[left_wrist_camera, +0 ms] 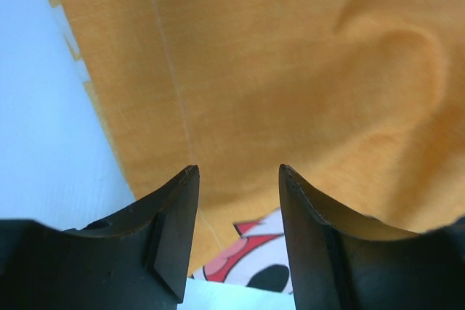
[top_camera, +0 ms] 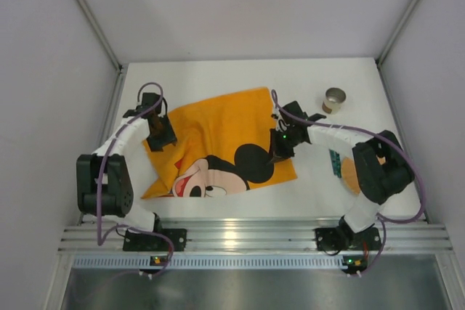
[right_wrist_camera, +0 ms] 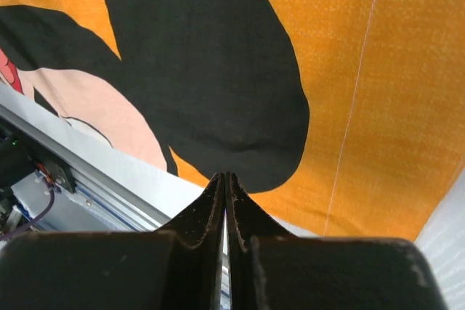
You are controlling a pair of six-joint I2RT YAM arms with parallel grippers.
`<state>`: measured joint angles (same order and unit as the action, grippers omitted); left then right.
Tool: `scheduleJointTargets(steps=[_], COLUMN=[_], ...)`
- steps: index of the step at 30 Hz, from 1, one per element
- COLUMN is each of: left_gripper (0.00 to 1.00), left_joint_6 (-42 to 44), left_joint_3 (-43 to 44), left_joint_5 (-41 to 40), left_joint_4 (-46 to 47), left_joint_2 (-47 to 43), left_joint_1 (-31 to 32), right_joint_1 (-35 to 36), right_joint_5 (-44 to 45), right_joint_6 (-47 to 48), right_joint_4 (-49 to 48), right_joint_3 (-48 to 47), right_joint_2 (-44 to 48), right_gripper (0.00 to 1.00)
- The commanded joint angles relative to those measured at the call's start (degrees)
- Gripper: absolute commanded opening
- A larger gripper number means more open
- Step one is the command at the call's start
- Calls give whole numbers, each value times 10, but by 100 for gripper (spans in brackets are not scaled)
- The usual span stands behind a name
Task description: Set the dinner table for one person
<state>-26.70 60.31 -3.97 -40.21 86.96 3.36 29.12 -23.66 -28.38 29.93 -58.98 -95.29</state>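
Observation:
The dinner table [top_camera: 218, 74] is a white top with an orange Mickey Mouse cloth [top_camera: 225, 117] spread slantwise across its middle. My left gripper [top_camera: 160, 138] hangs over the cloth's left edge. In the left wrist view it [left_wrist_camera: 238, 172] stands open above the rumpled orange cloth [left_wrist_camera: 290, 70], nothing between its fingers. My right gripper [top_camera: 279, 152] is over the cloth's right part, near the black ear. In the right wrist view it [right_wrist_camera: 225, 176] is shut just above the black ear [right_wrist_camera: 211, 70], with no cloth showing between the jaws.
A small silvery metal cup [top_camera: 334, 99] stands upright at the back right of the table. A teal and orange item [top_camera: 339, 162] lies partly hidden under the right arm. Grey walls close in the table's left, right and far sides; a metal rail [top_camera: 247, 236] runs along the near edge.

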Motion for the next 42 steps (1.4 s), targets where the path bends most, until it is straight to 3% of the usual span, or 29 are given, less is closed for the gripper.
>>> scheduleJointTargets(steps=[1,8,19,26,34,42], left_gripper=[53,47,44,43,43,44], left_joint_6=[18,50,74,84,60,63], left_joint_3=[-2,66,160,216,248,294], left_joint_5=[0,-10,-18,-12,77,88], left_joint_4=[48,54,40,26,41,33], left_joint_2=[47,172,275,304,318,345], left_joint_1=[-29,-90,-106,-106,-99,-52], right_joint_1=[1,-14,-100,-160,-160,-160], right_joint_5=[-31,-24,18,43,47,48], right_joint_6=[16,31,46,36,32,20], right_joint_4=[-22,-20,-22,3,42,56], right_joint_3=[-39,-24,81,126,150,196], right_joint_2=[-22,-55,-28,18,81,117], right_gripper=[0,0,0,0,0,0])
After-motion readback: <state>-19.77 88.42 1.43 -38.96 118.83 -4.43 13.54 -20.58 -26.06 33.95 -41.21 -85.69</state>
